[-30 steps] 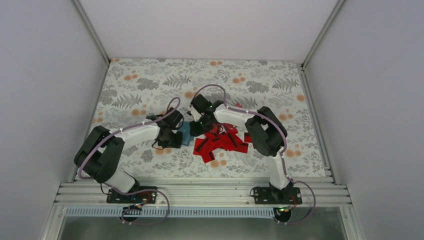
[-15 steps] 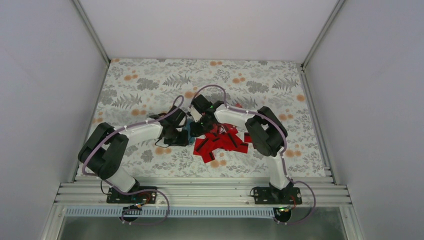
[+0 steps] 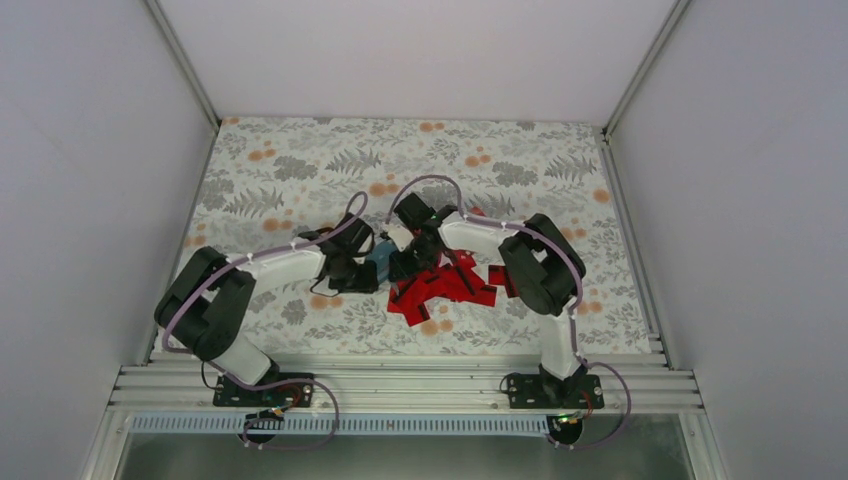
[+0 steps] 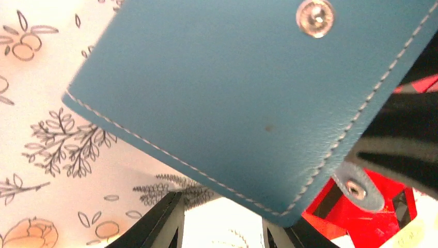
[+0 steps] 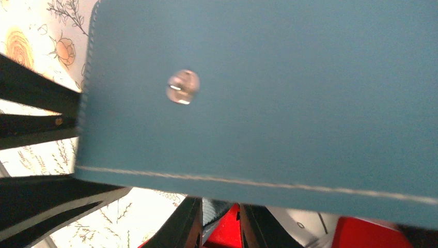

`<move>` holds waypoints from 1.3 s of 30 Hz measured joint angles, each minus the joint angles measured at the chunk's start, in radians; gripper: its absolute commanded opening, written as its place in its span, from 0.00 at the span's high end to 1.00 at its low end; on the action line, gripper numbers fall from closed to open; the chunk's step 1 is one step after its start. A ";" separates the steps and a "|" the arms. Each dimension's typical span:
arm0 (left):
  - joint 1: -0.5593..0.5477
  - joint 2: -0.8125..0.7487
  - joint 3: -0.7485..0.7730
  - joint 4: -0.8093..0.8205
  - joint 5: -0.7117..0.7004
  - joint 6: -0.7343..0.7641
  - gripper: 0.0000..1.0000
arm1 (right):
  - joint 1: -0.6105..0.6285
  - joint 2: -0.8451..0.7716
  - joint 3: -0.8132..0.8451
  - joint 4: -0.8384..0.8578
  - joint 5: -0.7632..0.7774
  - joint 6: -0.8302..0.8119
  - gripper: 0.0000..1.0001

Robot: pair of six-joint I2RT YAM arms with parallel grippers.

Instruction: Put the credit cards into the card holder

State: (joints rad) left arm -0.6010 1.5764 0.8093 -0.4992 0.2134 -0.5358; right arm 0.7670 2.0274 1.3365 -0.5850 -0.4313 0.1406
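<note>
Just beyond left hand (image 4: 222, 212), card holder (image 4: 232, 93)

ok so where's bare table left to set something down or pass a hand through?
Free: the far strip of cloth along the back wall, the far-left corner beyond the left arm, and the right side between the right arm and the side rail. Crowded: mid-table, where the left pincer and right pincer meet at the card holder, with the credit cards heaped beside it.

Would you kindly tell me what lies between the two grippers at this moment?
The blue card holder lies between the left gripper and the right gripper, as the top view shows; it fills most of both wrist views.
</note>
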 measured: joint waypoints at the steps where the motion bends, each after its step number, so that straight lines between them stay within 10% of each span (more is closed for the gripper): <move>1: -0.002 -0.008 -0.006 -0.001 0.001 0.000 0.61 | -0.006 -0.001 -0.003 -0.001 -0.010 0.008 0.80; 15: 0.002 -0.261 0.160 -0.254 -0.044 0.069 0.53 | -0.040 -0.001 -0.042 0.038 -0.133 0.069 0.82; 27: 0.133 0.089 0.315 -0.230 -0.006 0.247 0.30 | -0.048 -0.011 -0.095 0.109 -0.206 0.136 0.81; 39: 0.149 0.255 0.336 -0.143 0.109 0.363 0.41 | -0.057 -0.013 -0.126 0.143 -0.258 0.204 0.83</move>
State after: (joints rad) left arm -0.4519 1.8313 1.1454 -0.6422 0.3222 -0.1730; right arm 0.7097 2.0148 1.2110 -0.4419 -0.6895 0.3447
